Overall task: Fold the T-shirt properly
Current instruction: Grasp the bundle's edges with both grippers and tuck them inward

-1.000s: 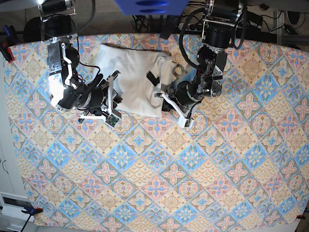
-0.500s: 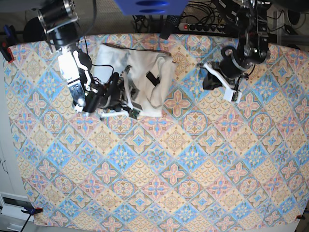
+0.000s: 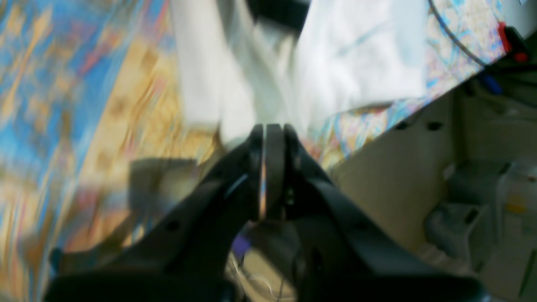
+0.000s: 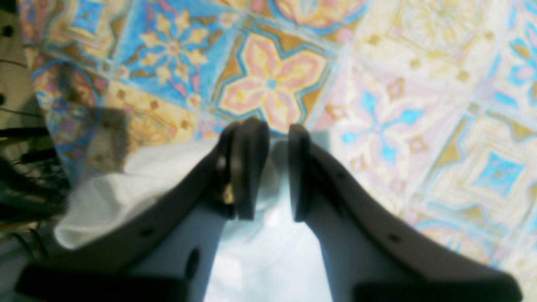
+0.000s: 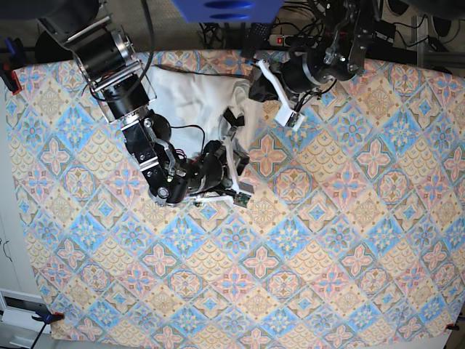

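The white T-shirt [image 5: 185, 102] lies bunched at the back of the table, with a black mark [image 5: 231, 116] on its right part. My right gripper [image 5: 234, 166] hovers over the shirt's lower right edge. In the right wrist view its fingers [image 4: 247, 167] stand a little apart, empty above the T-shirt [image 4: 117, 197], with white cloth showing between them. My left gripper [image 5: 256, 86] is at the shirt's upper right corner. In the blurred left wrist view the left gripper [image 3: 267, 134] is shut, its tips pressed together, and the T-shirt [image 3: 361, 54] lies just beyond them.
A patterned blue-orange tablecloth [image 5: 327, 240] covers the table. A blue object [image 5: 225, 9] and a power strip [image 5: 290, 40] with cables sit behind the back edge. A red clamp [image 5: 7, 73] grips the left edge.
My right gripper has travelled right across the shirt. My left gripper has swung from out on the right back to the shirt's upper right corner.
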